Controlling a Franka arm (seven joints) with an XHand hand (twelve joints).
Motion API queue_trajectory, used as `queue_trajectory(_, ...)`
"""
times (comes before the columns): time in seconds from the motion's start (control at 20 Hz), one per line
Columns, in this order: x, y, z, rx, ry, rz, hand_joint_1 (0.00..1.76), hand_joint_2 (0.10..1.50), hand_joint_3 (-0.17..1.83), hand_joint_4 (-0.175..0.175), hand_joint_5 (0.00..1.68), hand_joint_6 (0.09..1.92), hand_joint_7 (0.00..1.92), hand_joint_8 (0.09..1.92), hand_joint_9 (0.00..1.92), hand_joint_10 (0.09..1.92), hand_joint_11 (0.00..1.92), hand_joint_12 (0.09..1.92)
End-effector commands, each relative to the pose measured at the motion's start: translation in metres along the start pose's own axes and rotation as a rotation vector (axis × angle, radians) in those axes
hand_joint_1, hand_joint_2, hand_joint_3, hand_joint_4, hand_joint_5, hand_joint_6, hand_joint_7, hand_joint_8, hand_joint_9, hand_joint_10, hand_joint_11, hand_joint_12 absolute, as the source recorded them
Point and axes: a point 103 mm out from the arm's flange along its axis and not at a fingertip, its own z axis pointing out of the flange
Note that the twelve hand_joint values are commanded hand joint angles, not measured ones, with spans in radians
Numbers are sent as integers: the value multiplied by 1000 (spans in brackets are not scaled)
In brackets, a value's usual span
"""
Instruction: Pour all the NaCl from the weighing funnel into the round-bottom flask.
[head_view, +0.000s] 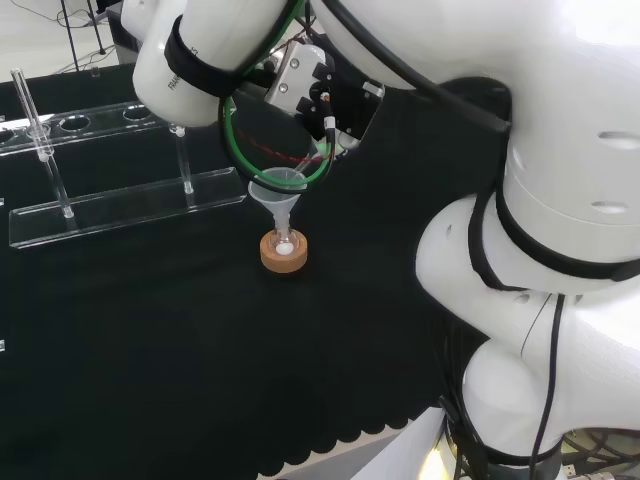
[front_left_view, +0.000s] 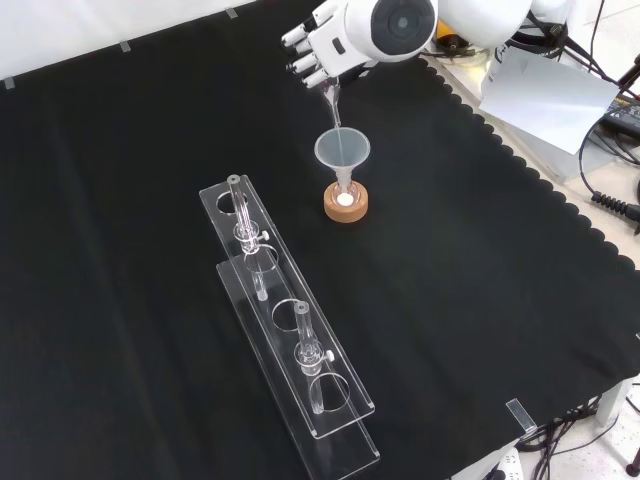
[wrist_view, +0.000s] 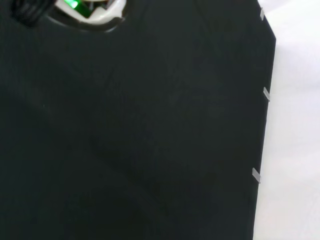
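Weighing funnel (front_left_view: 331, 100) is tipped spout-down over the plastic funnel (front_left_view: 342, 152) seated in the round-bottom flask (front_left_view: 345, 199) on its cork ring (front_left_view: 346, 209), mid-cloth. Hand (front_left_view: 312, 45) has fingers curled around it. White NaCl already in the flask; pour looks mid-to-late, remainder unclear.

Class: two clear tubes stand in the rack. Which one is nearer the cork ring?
The tube at the rack's upper end in the front view; the other tube stands farther down, away from the cork ring.

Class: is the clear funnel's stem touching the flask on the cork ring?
Touching: in the front view, the funnel stem sits in the flask neck and stands there.
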Motion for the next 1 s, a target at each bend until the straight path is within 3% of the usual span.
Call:
queue_trajectory(0.05, 3, -2, -11, -40, -24, -6, 1059, 700, 775, 175, 1065, 1086, 731, 623, 1111, 396, 780, 1085)
queue_trajectory(1.0, 13, -3, -30, -46, -124, -5, 1060, 699, 775, 175, 1066, 1085, 730, 624, 1110, 394, 780, 1082)
